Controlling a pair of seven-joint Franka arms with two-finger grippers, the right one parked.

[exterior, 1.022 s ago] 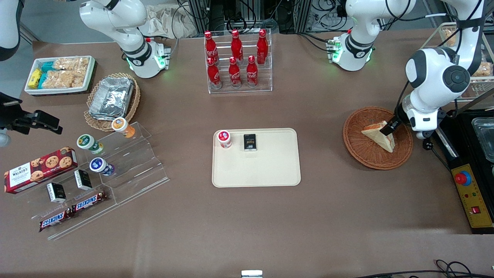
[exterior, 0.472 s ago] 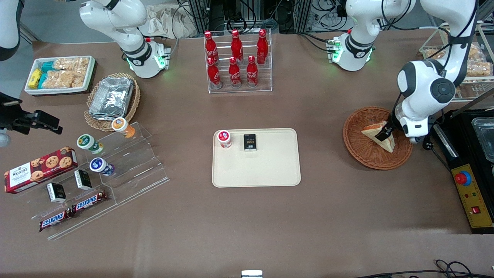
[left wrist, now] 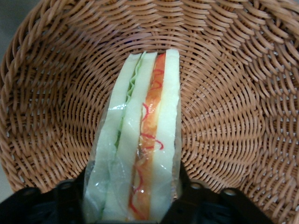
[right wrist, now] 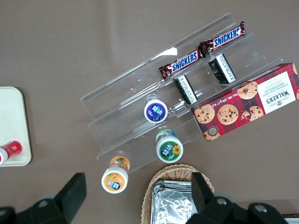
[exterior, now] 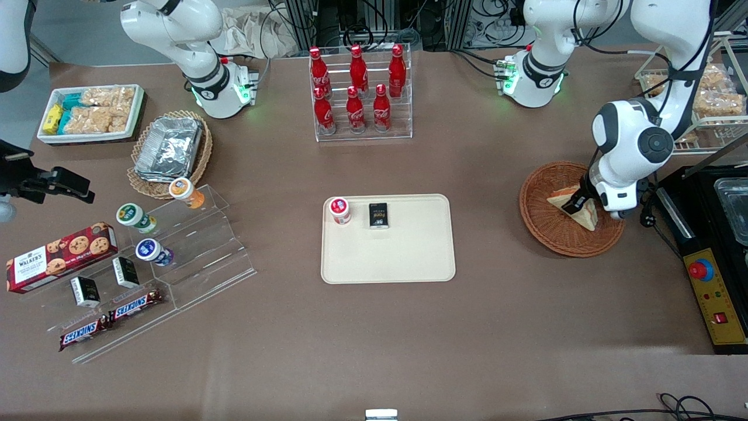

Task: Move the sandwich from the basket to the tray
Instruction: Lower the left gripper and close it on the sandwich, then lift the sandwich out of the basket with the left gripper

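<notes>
End effector is down inside the basket, at the working arm's end of the counter. Its fingers straddle the sandwich, one on each flat face, close against the plastic wrap. Looks closed on it, but actual pinch contact is not fully clear from the wrist view. The sandwich stands on edge in the basket, with white bread layers, green filling, and an orange-red strip facing the wrist camera. In the front view the wedge lies across the basket's middle, partly covered by the wrist.

Tray sits mid-counter, well apart from the basket. On it are a small red-lidded cup and a black packet, side by side along the edge farther from the front camera; the rest of the tray is bare. A rack of red bottles stands farther from the camera than the tray. A clear stepped stand with cups and snack bars, and a cookie box, sit toward the parked arm's end.
</notes>
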